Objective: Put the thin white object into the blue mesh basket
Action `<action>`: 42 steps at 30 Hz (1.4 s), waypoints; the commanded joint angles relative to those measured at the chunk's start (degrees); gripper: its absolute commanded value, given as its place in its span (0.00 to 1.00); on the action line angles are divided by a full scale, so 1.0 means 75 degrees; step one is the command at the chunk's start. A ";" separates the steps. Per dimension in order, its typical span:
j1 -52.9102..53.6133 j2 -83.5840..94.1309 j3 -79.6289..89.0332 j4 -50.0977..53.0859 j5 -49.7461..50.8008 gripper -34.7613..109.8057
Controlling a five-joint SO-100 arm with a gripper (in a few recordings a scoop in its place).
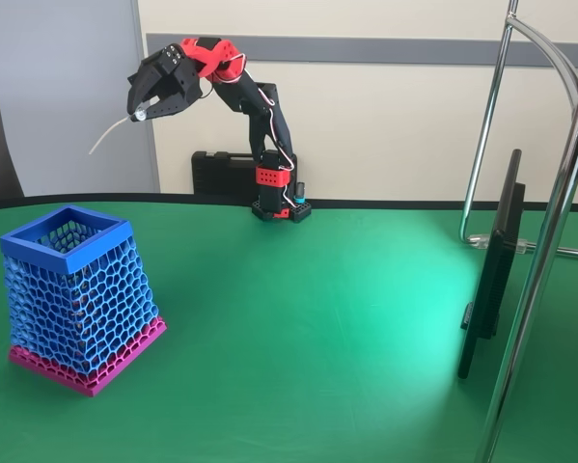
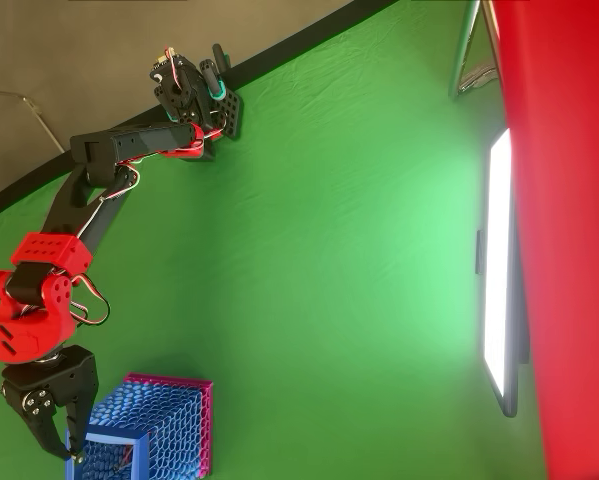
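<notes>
Overhead, raised arm, fingers pinching thin white object

An office or meeting room used for robot trials: a table covered in green cloth, plain cream walls with a grey rail, a black equipment case against the far wall, chrome stand tubes at right.

One thin white object, one blue mesh basket, one monitor, one black case
</notes>
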 commanded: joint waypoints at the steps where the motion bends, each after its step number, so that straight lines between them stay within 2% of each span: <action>1: 0.0023 -0.0258 -0.0035 -0.0504 0.0633 0.28; 7: -0.0129 -0.1102 -0.0902 -0.0855 0.0879 0.28; 24: -0.0516 -0.3012 -0.3141 -0.1289 0.0375 0.28; 42: -0.0082 -0.3352 -0.2285 -0.2227 0.0750 0.29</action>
